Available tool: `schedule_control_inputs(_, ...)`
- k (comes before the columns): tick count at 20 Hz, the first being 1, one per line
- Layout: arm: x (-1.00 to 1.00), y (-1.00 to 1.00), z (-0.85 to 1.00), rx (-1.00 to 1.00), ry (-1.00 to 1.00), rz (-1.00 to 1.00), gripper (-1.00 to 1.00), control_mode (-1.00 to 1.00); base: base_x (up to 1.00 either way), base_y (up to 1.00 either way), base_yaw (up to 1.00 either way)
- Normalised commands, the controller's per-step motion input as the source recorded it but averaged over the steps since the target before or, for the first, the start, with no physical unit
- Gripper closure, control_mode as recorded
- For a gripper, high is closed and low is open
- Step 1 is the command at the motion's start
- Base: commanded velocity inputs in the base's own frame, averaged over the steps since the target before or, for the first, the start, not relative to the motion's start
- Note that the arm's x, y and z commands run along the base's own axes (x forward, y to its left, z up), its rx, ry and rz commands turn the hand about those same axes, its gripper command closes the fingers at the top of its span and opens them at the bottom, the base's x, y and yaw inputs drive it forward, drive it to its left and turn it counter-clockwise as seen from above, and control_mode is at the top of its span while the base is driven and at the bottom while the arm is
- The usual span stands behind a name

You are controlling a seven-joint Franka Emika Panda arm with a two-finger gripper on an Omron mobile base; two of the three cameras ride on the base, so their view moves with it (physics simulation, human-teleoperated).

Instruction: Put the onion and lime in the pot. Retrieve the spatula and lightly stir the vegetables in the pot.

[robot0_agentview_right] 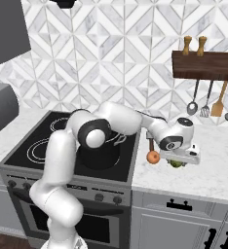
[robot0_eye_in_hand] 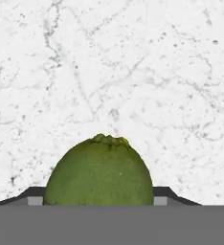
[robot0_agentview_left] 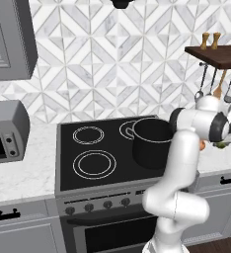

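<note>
The green lime (robot0_eye_in_hand: 99, 174) lies on the white marble counter (robot0_eye_in_hand: 109, 72) right of the stove. My gripper (robot0_eye_in_hand: 98, 200) is down around it, and both dark fingertips (robot0_eye_in_hand: 35, 200) press against its sides. From the right base view, the hand hangs over the lime (robot0_agentview_right: 176, 163), and the orange onion (robot0_agentview_right: 154, 157) sits just left of it. The dark pot (robot0_agentview_left: 152, 141) stands on the stove's front right burner, partly behind my arm. A wooden spatula (robot0_agentview_right: 217, 104) hangs under the wall shelf.
Other utensils hang beside the spatula on the wooden shelf (robot0_agentview_right: 206, 65), which carries two grinders. The black cooktop (robot0_agentview_left: 93, 153) has bare burner rings on its left. A toaster oven (robot0_agentview_left: 6, 131) stands on the left counter.
</note>
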Motion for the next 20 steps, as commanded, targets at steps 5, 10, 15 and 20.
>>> schedule_control_inputs(5,-0.11,0.34,0.98,0.00,-0.04,0.00,1.00,-1.00,0.00,0.00,0.00)
schedule_control_inputs(10,-0.11,0.53,1.00,0.00,0.00,0.00,1.00,-1.00,0.00,0.00,0.00)
schedule_control_inputs(15,-0.03,0.81,1.00,0.00,0.00,0.00,1.00,-1.00,0.00,0.00,0.00)
schedule_control_inputs(20,0.00,1.00,0.58,-0.04,0.00,0.02,1.00,-1.00,0.00,0.00,0.00)
